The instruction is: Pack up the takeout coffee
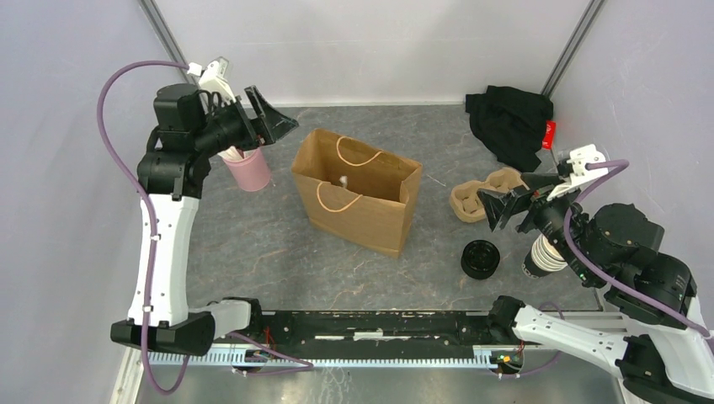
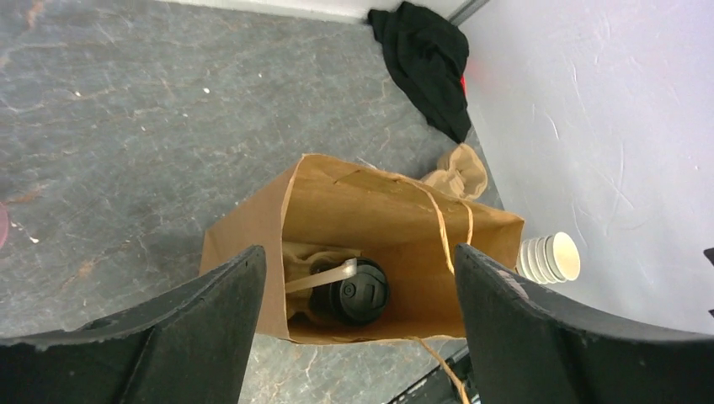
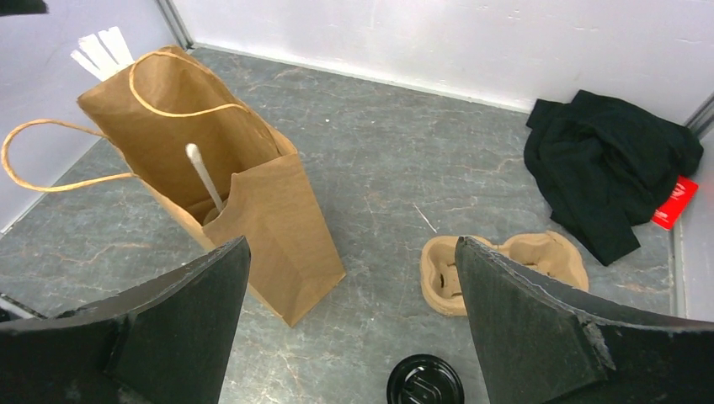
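- Though the coffee itself was hidden from the top camera, the bag [image 1: 358, 189] stood mouth-up at mid-desk with a stirrer [image 1: 343, 180] showing inside.
- The left gripper [image 1: 271, 126] hung high toward the far-left corner, near a pink cup [image 1: 249, 171]. It was tilted toward the bag with its jaws spread and nothing between them.
- The right gripper [image 1: 492, 210] sat by the right edge, likewise spread and empty. It pointed at the bag across the carriers [image 1: 484, 195], with the lids [image 1: 480, 258] and spare cups [image 1: 543, 257] close by.
- From the left wrist, the coffee [image 2: 352, 292] stood upright on the bag's floor, dome lid up, seated in a tray [image 2: 299, 257] with the stirrer leaning against it.
- The coffee lay ahead of and well below the left fingers [image 2: 160, 337], centred in the gap between them. Its long axis ran vertical, roughly along the camera's line of sight.
- From the right wrist, only the bag's side, its handles and the stirrer's top were visible, off to the left of the wide-open fingers [image 3: 539, 328]; the coffee could not be seen. A black cloth [image 3: 610, 168] lay in the far-right corner.
- Judging from this, the cup was already packed. The left arm had the straighter line down into the bag, while the right would have had to swing across to the bag first.
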`<action>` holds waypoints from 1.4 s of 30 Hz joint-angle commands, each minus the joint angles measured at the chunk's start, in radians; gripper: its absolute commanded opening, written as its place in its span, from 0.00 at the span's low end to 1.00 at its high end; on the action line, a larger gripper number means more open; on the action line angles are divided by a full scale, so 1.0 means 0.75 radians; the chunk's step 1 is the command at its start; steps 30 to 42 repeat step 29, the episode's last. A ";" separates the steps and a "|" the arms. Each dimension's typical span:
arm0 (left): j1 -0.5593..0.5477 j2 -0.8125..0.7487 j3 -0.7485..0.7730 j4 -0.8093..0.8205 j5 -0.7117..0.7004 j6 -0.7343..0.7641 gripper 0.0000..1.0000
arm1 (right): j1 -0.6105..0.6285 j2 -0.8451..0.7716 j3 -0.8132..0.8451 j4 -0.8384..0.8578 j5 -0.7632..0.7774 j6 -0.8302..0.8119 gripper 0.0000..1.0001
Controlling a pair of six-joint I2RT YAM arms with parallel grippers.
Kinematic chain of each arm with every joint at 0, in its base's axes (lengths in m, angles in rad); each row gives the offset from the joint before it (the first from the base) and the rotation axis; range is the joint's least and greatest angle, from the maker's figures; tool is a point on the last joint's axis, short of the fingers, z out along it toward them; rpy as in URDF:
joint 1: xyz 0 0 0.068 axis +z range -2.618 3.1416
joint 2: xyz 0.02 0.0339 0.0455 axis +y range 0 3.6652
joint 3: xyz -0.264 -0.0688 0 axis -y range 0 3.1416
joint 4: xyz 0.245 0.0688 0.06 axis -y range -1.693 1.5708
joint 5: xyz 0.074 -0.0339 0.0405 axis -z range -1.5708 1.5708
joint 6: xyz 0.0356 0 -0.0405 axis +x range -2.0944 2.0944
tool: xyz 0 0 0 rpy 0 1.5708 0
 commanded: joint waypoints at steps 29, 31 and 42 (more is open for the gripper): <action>0.003 -0.376 0.391 0.554 -0.434 -0.149 1.00 | 0.001 0.144 0.375 0.309 0.612 -0.241 0.98; 0.003 -0.376 0.391 0.554 -0.434 -0.149 1.00 | 0.001 0.144 0.375 0.309 0.612 -0.241 0.98; 0.003 -0.376 0.391 0.554 -0.434 -0.149 1.00 | 0.001 0.144 0.375 0.309 0.612 -0.241 0.98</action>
